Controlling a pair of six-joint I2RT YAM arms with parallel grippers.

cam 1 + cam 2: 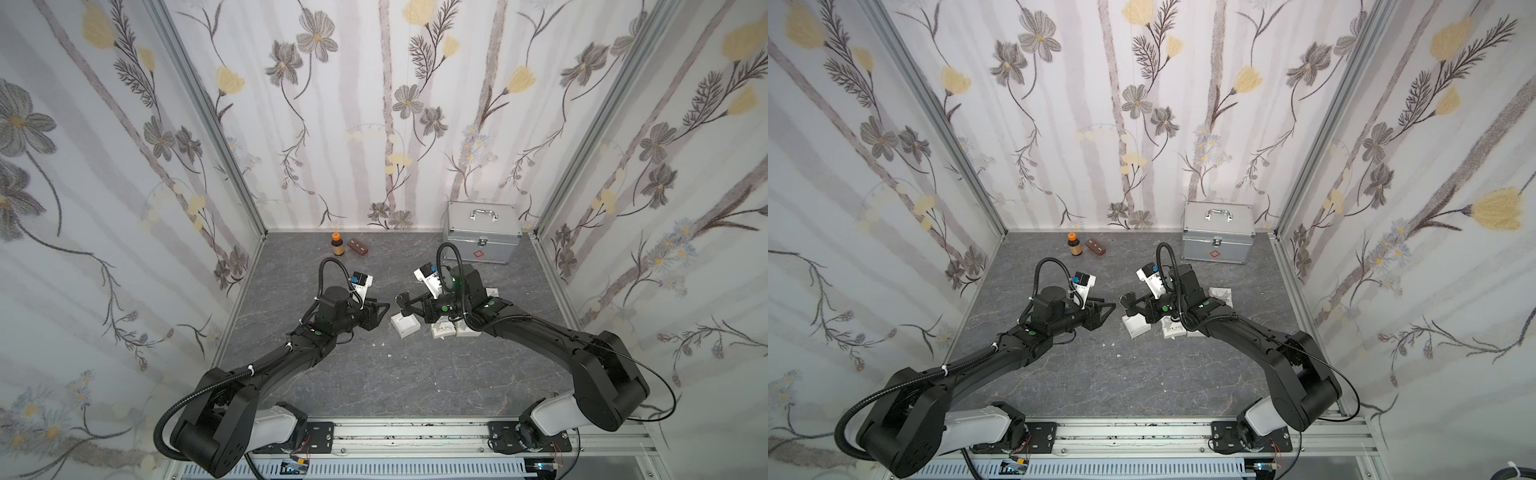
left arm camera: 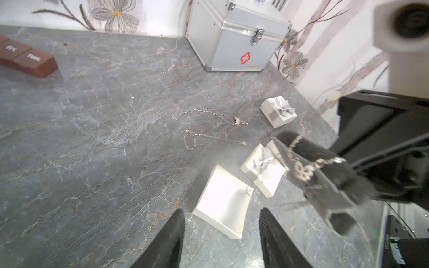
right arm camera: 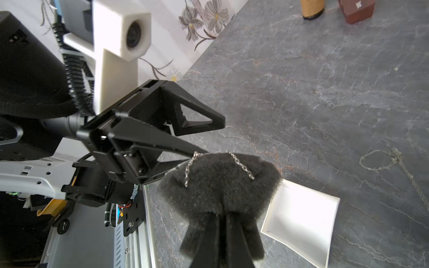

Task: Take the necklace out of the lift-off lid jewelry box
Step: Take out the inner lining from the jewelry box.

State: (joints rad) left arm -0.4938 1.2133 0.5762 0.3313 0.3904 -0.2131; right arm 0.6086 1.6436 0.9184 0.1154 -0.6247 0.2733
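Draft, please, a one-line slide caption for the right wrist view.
Right claw shut on a dark foam pad carrying the necklace, open left claw facing it, open white box nearby.

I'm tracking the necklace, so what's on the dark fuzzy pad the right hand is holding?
A silvery chain is draped over the pad; the right hand covers its pinched end.

Both arms bent inward, left gripper (image 1: 382, 316) jaws parted, right gripper (image 3: 218, 220) jaws apparently clamped shut
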